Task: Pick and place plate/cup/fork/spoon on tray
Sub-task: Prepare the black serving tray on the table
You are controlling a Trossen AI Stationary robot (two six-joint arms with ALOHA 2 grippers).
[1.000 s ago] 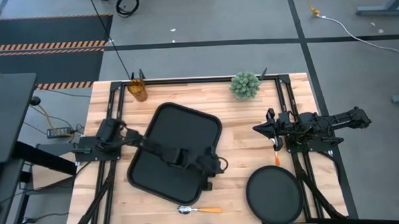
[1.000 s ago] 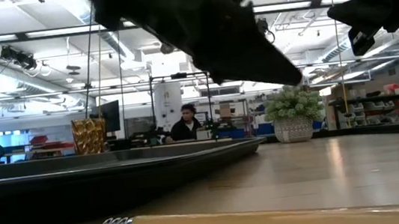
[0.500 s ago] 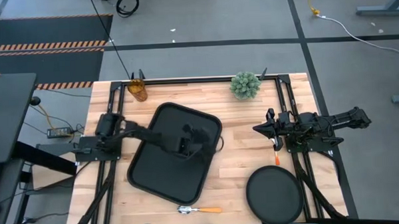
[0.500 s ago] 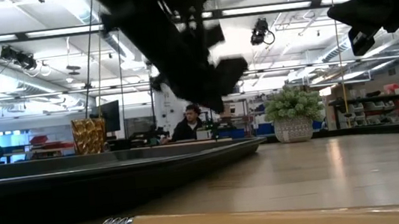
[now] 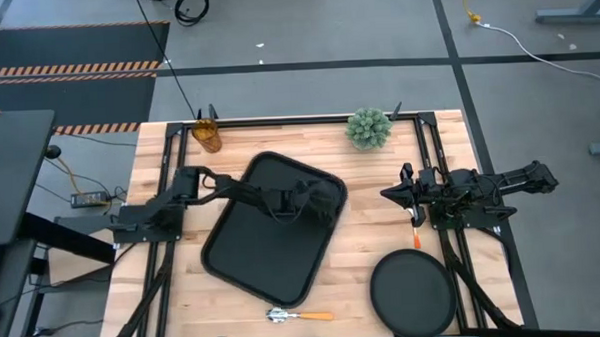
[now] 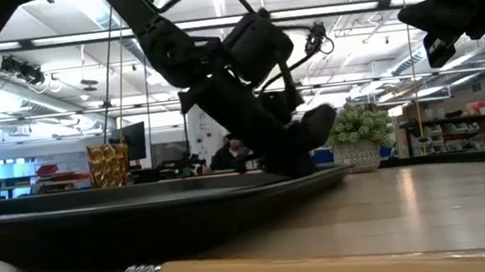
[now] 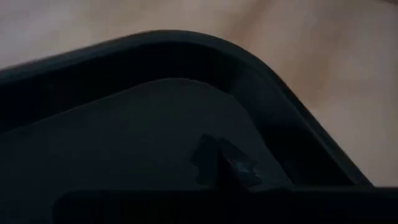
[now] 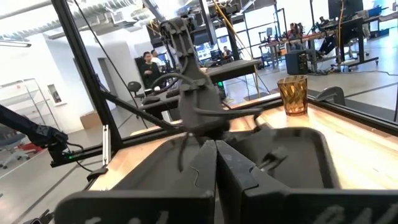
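left hand (image 5: 324,201): swung from tray's near edge to its far corner, grip state cannot tell | tray (image 5: 245,267) nudged toward right hand (image 5: 389,193), pinched shut, idle | tray empty; spoon (image 5: 299,315) beyond tray's opposite edge

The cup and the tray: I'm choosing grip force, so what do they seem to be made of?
The cup looks like translucent amber plastic or glass; light passes through its faceted wall in the right wrist view, so which one stays open. The tray looks like matte black moulded plastic: rounded corners, raised rim, dull sheen, though coated metal is possible.
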